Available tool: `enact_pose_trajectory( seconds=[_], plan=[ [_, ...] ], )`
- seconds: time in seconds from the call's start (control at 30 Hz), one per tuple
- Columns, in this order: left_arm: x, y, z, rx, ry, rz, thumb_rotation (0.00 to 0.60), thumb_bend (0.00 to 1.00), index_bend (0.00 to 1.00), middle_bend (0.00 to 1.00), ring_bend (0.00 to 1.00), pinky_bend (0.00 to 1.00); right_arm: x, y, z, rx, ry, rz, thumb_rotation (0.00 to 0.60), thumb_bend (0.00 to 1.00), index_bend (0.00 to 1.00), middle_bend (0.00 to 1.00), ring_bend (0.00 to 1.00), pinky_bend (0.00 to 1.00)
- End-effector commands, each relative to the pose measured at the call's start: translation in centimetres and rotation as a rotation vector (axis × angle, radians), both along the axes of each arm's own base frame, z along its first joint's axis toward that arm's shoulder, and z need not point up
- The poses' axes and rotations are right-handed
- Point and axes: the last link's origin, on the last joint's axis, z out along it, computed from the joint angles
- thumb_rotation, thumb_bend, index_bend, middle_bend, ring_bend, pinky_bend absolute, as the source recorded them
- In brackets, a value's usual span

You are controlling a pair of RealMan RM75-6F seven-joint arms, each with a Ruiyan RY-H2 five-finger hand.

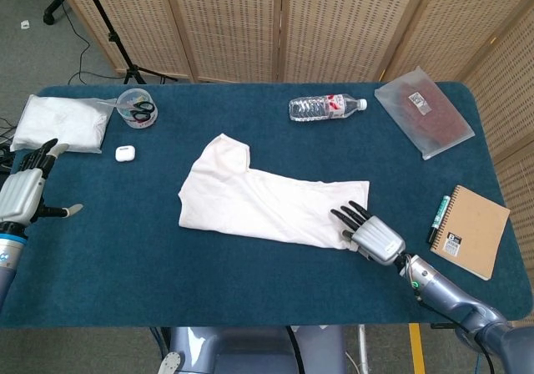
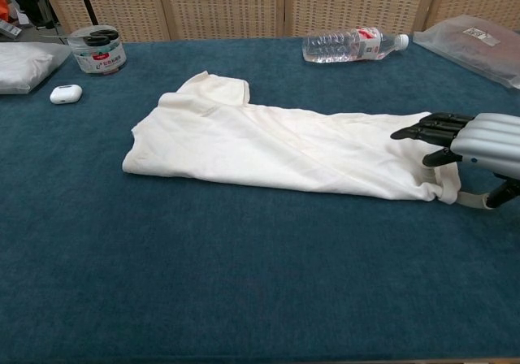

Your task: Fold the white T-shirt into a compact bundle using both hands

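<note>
The white T-shirt [image 1: 267, 194] [image 2: 276, 145] lies folded lengthwise in a long strip across the middle of the blue table [image 1: 250, 282], one sleeve sticking out at its far left. My right hand [image 1: 371, 234] [image 2: 475, 146] is at the strip's right end, its dark fingers stretched out flat over the shirt's near right corner, and I see no cloth gripped. My left hand [image 1: 29, 192] hovers at the table's far left edge, well away from the shirt, fingers apart and holding nothing. The chest view does not show it.
A water bottle [image 1: 327, 106] lies at the back. A plastic bag with a brown item [image 1: 425, 111] sits back right, a notebook [image 1: 471, 230] and marker [image 1: 439, 215] at the right. Back left are a tub with scissors [image 1: 136, 107], an earbud case [image 1: 125, 153] and a white bundle [image 1: 62, 123].
</note>
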Motion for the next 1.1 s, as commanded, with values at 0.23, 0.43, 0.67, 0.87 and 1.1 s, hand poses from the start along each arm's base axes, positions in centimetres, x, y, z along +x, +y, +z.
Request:
enact_pose_trajectory(
  seconds=[0.23,0.43,0.67,0.87,1.1],
  plan=[
    [-0.1,0.0,0.2,0.006,-0.006,0.002,0.600,0.00,0.00,0.00,0.00,0.00,0.1,-0.2,-0.6,0.007,-0.059,-0.016,0.600,0.77,0.61,0.08,0.00,0.00],
    [-0.2,0.1,0.1,0.003,-0.005,0.002,0.600,0.00,0.00,0.00,0.00,0.00,-0.1,0.1,-0.3,0.007,-0.083,-0.007,0.600,0.88,0.66,0.09,0.00,0.00],
    [-0.1,0.0,-0.1,-0.003,-0.002,-0.003,0.600,0.00,0.00,0.00,0.00,0.00,-1.3,1.3,1.5,-0.005,-0.100,0.004,0.600,0.88,0.68,0.10,0.00,0.00],
    [0.1,-0.1,-0.3,-0.008,0.002,-0.009,0.600,0.00,0.00,0.00,0.00,0.00,-3.3,2.7,3.7,-0.039,-0.102,-0.030,0.600,0.88,0.68,0.10,0.00,0.00],
    [0.1,0.0,-0.4,-0.011,0.003,-0.010,0.600,0.00,0.00,0.00,0.00,0.00,-4.4,3.3,4.8,-0.066,-0.106,-0.055,0.600,0.88,0.69,0.10,0.00,0.00]
  ],
)
